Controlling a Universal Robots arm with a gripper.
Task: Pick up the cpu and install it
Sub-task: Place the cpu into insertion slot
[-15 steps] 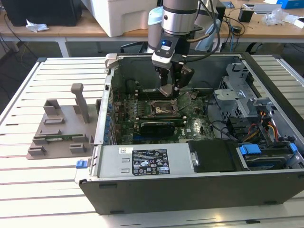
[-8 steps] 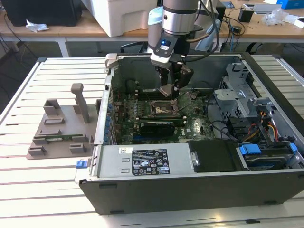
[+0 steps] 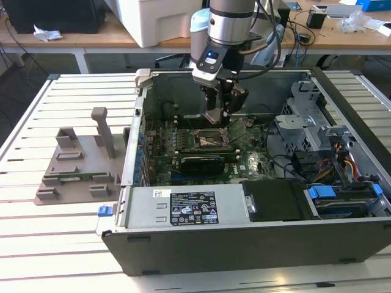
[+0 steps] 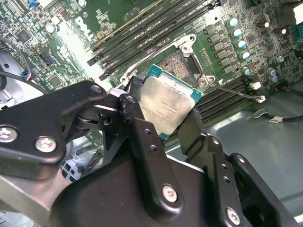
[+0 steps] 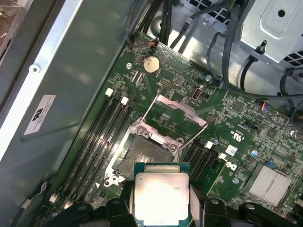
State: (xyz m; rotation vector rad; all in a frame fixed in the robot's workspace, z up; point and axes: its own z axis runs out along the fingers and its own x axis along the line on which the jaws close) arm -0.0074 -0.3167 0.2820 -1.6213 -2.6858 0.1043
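The gripper point(image 3: 218, 116) is squeezed tight on the cpu point(image 5: 161, 198), with a finger point(image 4: 142, 137) on each side edge. The cpu hangs just above the open socket point(image 5: 142, 158) and looks a bit off to one side of it. The metal lid point(image 5: 176, 112) stands up beside the socket. I think the cpu must stay flat, line up square with the socket, and go down slowly so the tiny pins do not bend.

Exterior view's up high and set back, looking down across the bench point(image 3: 61, 244) into the open PC case point(image 3: 183, 210), arm point(image 3: 232, 24) at its 12 o'clock. Both wrist views hang close over the motherboard point(image 5: 236, 113), sharing the socket point(image 4: 177, 64) and cpu point(image 5: 161, 196).
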